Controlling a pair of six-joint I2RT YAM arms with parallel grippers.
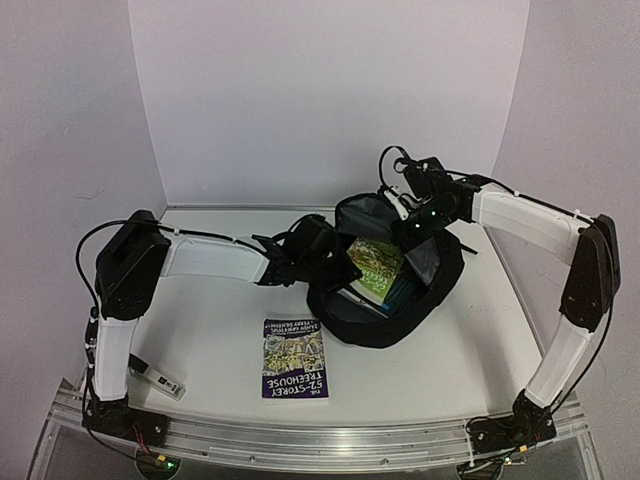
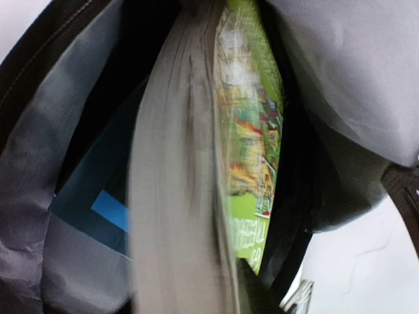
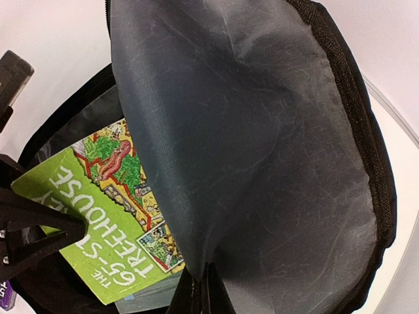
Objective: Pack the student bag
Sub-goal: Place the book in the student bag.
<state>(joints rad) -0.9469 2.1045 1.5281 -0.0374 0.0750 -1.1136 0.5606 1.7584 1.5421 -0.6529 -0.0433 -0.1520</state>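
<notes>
The student bag (image 1: 345, 312), a big black backpack with grey lining, lies open at the table's middle. My right gripper (image 3: 203, 288) is shut on the edge of its grey-lined flap (image 3: 262, 131) and holds it up. A green "Treehouse" book (image 3: 91, 229) stands in the bag's mouth, with a blue book (image 2: 98, 196) beside it inside. My left gripper (image 1: 338, 262) is at the bag's left rim with the green book's page edge (image 2: 177, 196) between its jaws. Its dark fingers (image 3: 33, 222) lie on the cover. Whether they clamp the book does not show.
A purple "Treehouse" book (image 1: 295, 358) lies flat on the table in front of the bag. A small white and black item (image 1: 160, 378) lies near the left arm's base. White walls stand at the back and sides.
</notes>
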